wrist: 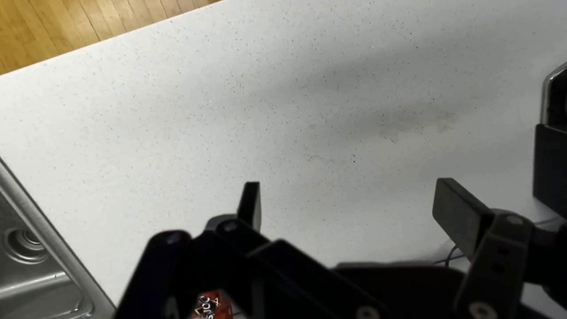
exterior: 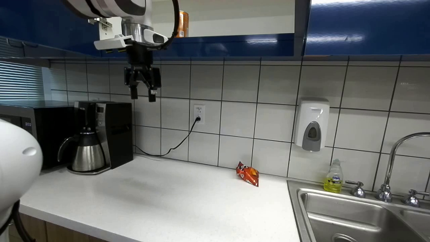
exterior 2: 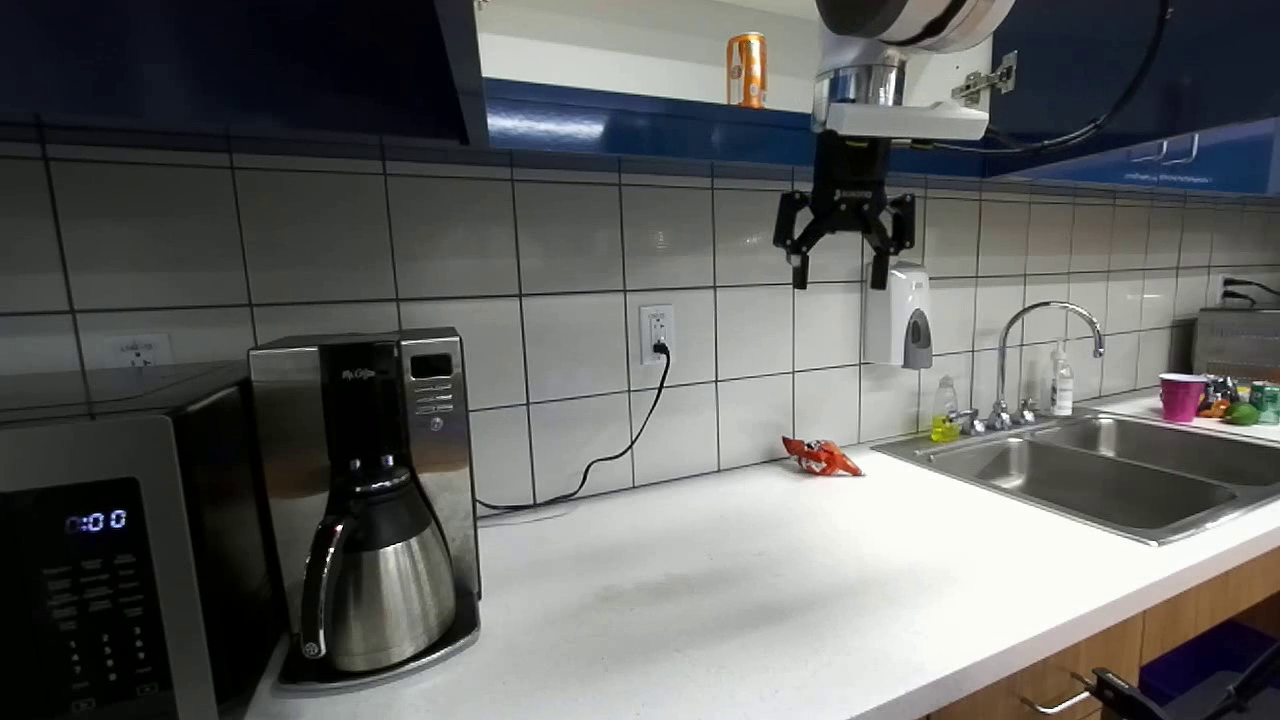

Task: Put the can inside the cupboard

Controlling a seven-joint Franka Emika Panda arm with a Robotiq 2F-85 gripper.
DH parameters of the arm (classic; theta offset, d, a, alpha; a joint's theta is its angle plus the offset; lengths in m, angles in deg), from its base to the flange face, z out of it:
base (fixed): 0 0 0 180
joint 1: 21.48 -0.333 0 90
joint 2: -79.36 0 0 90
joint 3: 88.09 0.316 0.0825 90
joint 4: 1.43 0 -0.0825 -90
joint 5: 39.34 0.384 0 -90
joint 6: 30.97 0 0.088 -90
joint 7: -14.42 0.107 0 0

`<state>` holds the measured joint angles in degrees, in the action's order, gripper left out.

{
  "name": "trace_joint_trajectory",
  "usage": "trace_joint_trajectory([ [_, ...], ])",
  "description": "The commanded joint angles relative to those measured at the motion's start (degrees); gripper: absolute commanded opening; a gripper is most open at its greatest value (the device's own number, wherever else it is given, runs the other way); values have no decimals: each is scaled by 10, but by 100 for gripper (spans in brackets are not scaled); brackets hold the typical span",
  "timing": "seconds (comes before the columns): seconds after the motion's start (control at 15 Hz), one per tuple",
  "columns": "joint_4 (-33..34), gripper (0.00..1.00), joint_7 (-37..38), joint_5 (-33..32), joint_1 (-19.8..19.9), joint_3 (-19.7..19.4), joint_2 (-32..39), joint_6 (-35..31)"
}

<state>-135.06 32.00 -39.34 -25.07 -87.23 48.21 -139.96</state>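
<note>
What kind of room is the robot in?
It looks like a kitchen: there's a sink, a coffee maker and a microwave. I can't tell whether it's in a home or an office.

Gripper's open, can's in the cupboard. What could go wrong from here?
Toppling: the orange can seems to stand near the front edge of the cupboard; the arm, close by in both exterior views, might clip it.
Snagging: the arm's looping cable could catch the exposed hinge. I can't judge the clearances.
</note>
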Motion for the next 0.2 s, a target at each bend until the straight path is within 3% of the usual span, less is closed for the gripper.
trace_joint_trajectory([
  [0.0,-4,100,-8,9,18,15,-3,-1],
  [0.13,-5,100,-9,9,18,15,-7,-2],
])
